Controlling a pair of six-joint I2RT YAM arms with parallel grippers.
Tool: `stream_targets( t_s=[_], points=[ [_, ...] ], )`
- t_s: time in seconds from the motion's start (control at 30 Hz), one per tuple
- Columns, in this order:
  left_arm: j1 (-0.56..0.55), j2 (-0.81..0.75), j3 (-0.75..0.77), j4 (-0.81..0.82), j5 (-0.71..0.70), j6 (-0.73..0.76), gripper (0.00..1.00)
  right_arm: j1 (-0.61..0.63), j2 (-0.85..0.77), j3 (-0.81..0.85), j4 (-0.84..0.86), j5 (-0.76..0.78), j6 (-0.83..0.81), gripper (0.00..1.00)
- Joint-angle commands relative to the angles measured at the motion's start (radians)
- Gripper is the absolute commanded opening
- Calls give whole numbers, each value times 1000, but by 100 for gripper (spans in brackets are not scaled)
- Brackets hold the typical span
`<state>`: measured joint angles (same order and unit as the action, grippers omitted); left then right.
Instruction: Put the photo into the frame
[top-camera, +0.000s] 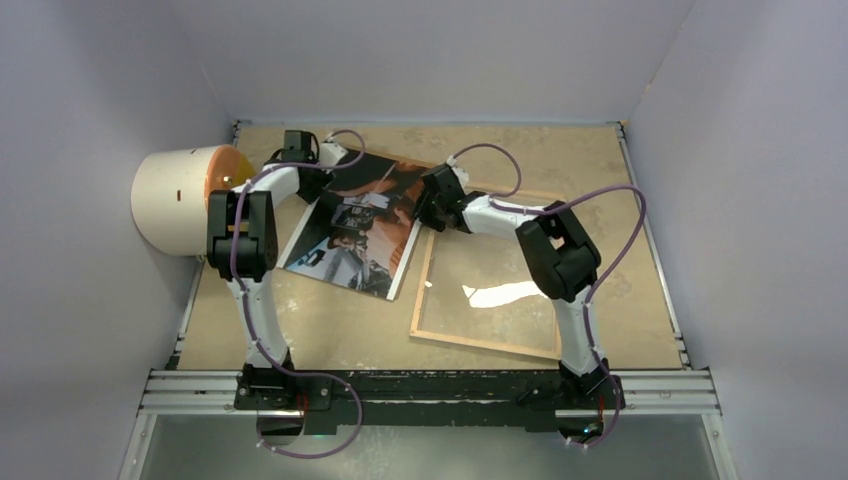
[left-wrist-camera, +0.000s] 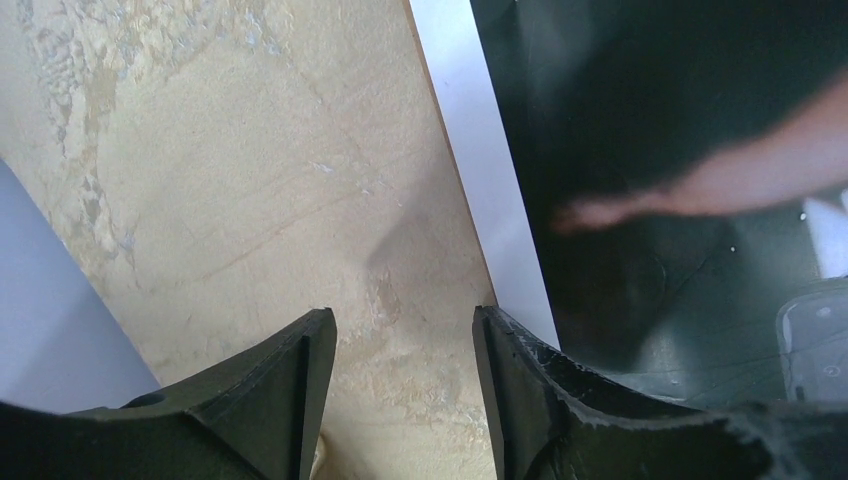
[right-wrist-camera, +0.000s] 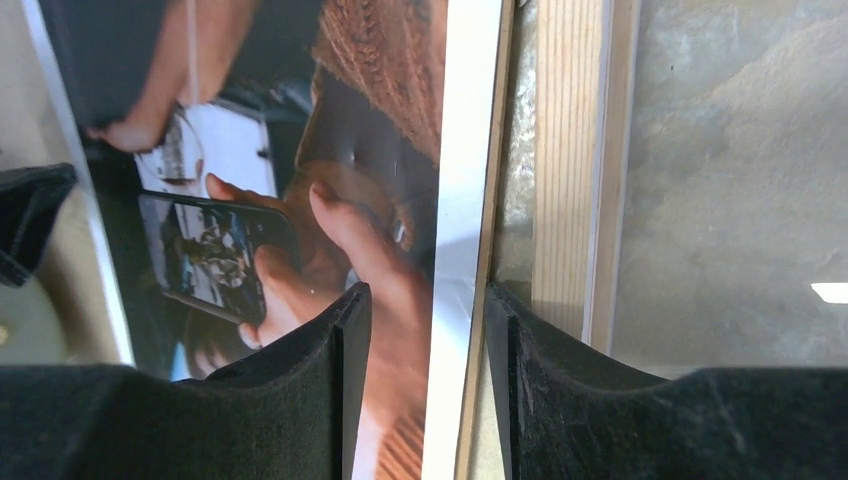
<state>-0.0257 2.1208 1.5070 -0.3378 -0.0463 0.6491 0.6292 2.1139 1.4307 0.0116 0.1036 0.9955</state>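
From above, the fingertips of both grippers are hidden under the arms' own wrists, so we can read them only from the wrist cameras. The right arm (top-camera: 560, 250) also covers the far left corner of the frame (top-camera: 485, 344). There we cannot tell whether the photo (top-camera: 350, 240) lies over that corner or only beside it. In the left wrist view the photo is blurred and cut off at the right side.

The photo lies picture side up on the table (top-camera: 330, 330), in the far middle part and turned at an angle. The frame lies just to its right, wood-brown side up.

The left gripper (left-wrist-camera: 400, 330) is released. Its fingers (left-wrist-camera: 305, 380) stand clearly apart, with only bare table in the gap. One finger is at the white border on the photo's left side; whether it touches the paper we cannot tell.

The right gripper (right-wrist-camera: 425, 310) is also parted and grasps nothing. Its fingers (right-wrist-camera: 340, 370) stand on either side of the photo's right edge, one over the picture and the other over the frame's wooden bar. The white border shows in the gap between them.
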Motion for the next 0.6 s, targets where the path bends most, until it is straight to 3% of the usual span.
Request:
stream_targets(
  t_s=[0.0, 0.57],
  points=[
    [-39, 82, -105, -265, 99, -19, 57, 58, -12, 80, -78, 89, -85, 47],
    [-70, 4, -217, -204, -19, -8, 53, 162, 65, 284, -212, 242, -290, 45]
  ],
)
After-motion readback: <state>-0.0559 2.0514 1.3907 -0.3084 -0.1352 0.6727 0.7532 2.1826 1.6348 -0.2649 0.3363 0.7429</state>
